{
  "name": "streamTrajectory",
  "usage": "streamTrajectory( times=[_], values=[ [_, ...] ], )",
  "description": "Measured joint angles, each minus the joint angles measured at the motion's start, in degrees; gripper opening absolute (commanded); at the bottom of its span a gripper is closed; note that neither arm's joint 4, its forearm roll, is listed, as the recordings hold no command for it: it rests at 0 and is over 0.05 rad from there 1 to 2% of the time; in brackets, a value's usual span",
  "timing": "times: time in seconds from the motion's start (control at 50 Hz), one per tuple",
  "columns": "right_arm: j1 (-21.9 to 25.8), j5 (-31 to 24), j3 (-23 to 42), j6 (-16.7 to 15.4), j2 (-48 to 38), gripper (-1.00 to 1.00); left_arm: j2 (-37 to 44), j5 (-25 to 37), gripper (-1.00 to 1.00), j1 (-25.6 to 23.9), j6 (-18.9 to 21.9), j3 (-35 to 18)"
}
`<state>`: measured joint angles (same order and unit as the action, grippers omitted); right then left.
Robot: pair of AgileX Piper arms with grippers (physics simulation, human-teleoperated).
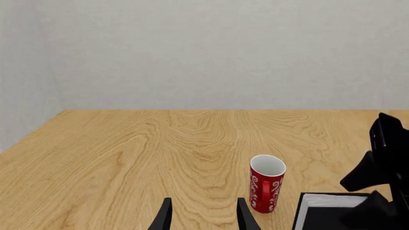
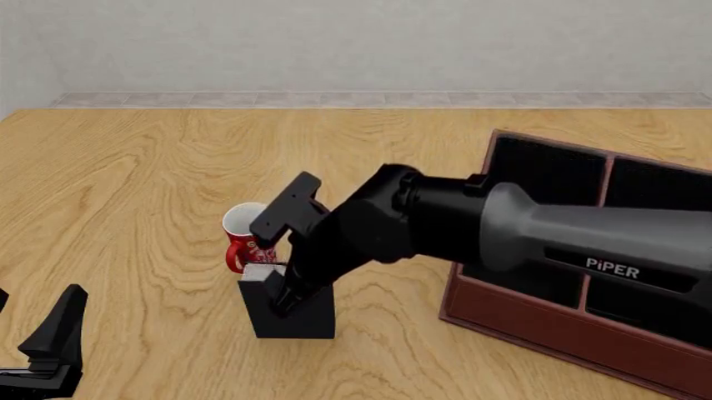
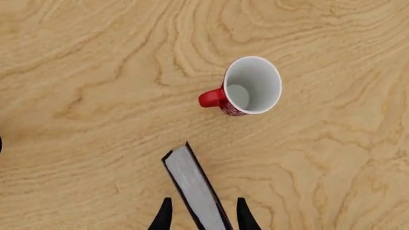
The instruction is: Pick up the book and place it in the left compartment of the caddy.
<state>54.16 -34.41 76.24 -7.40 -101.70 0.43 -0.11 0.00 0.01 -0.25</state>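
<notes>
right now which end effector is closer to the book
Right. The right end effector is directly over the upright book, its fingers straddling the top page edge. The left end effector sits low near the table's front-left, well off to the book's left.

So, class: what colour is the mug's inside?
White inside, red outside. The mug shows it best in the right wrist view, looking straight down into it.

Upright book [image 3: 195,187] between parted end effector [image 3: 201,218] fingers, red mug [image 3: 246,87] near.
</notes>
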Motion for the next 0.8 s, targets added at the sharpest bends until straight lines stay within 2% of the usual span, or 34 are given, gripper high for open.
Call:
streamTrajectory(
  times=[0.8],
  values=[
    [0.46,3.10,-3.79,1.48,-0.14,1.00,0.00,0.00,1.00,0.00,0.00,0.00]
  ],
)
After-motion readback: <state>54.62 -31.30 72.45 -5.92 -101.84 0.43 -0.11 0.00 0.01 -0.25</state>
